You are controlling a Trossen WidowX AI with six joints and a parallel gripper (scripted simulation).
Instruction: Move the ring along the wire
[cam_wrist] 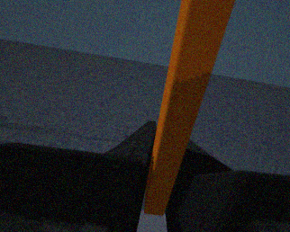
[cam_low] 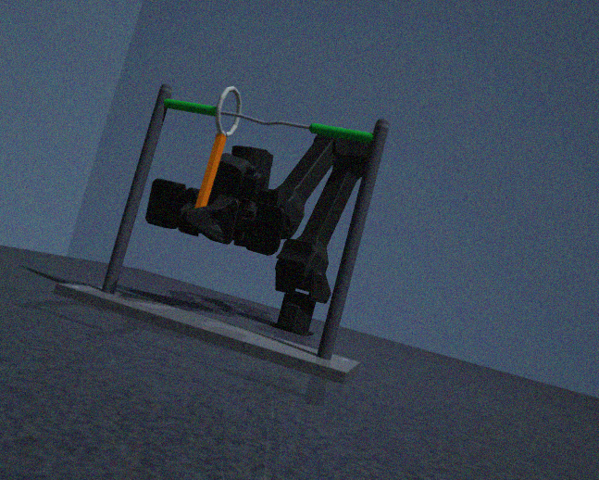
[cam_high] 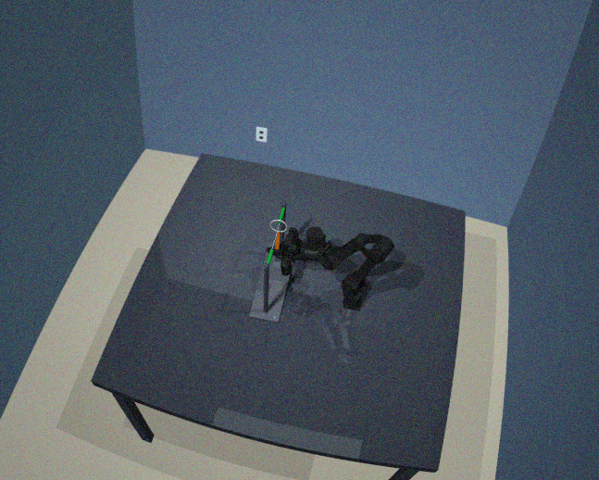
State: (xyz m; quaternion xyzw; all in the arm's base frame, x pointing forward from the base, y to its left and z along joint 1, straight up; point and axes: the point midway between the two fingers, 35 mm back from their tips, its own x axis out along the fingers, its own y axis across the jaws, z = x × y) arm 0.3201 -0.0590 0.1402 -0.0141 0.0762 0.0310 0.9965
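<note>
- Currently the tool point(cam_low: 206, 208) is clamped on the lower end of the orange handle point(cam_low: 211, 170), which rises from it, leaning slightly, to the ring point(cam_low: 236, 102) above.
- From the wrist view the handle point(cam_wrist: 184, 108) stands between the two dark fingers, its bottom end just past them.
- The ring encircles the wire right where the left green part point(cam_low: 190, 107) ends and the thin grey part point(cam_low: 273, 122) begins; whether it touches either cannot be told at this size.
- The grey wire runs with a slight wave toward the far green part point(cam_low: 341, 133) by the right post point(cam_low: 355, 227); the left post point(cam_low: 136, 191) stands near the ring.
- Both posts stand on a flat grey base plate point(cam_low: 341, 368) on the dark bench point(cam_high: 381, 372), which has wide bare room on all sides of the frame.
- Behind the frame, the black arm point(cam_low: 315, 207) bends up under the far green part and folds back down toward the tool.
- From above, the ring point(cam_high: 279, 225) shows as a small pale loop over the green line; the grey wire is too fine to make out there.
- The fingertips are lost in black on black in the exterior view, and the handle's top is cut off in the wrist view.
</note>
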